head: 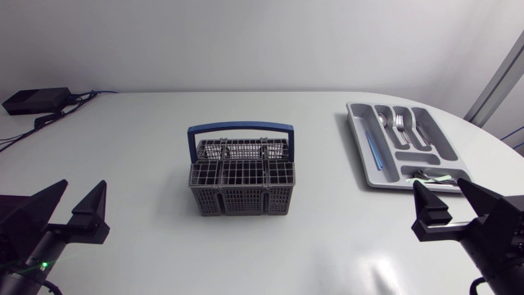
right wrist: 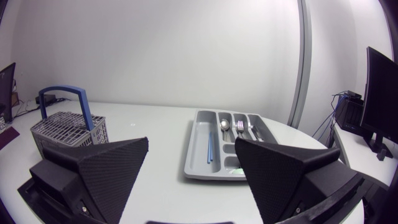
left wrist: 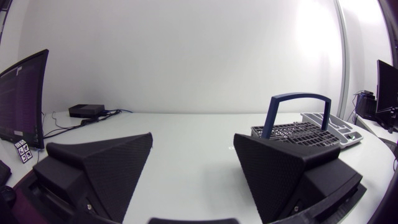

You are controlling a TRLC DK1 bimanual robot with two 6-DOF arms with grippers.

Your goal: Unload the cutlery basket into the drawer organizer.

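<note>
grey plastic basket (head: 241,184) sits centre of the surface (head: 123,139), seemingly empty; the organizer (head: 360,146), near the right tool (head: 440,187), holds forks (head: 399,123). any cutlery would be stiff, slick, best pinched mid-handle. that tool and the left tool (head: 82,187) gape wide, empty.

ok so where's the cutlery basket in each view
Head view: cutlery basket at the picture's centre.
Left wrist view: cutlery basket ahead of the left gripper, partly hidden by it.
Right wrist view: cutlery basket ahead of the right gripper, off to one side.
Shared landmark: the drawer organizer, visible in all three views.
</note>
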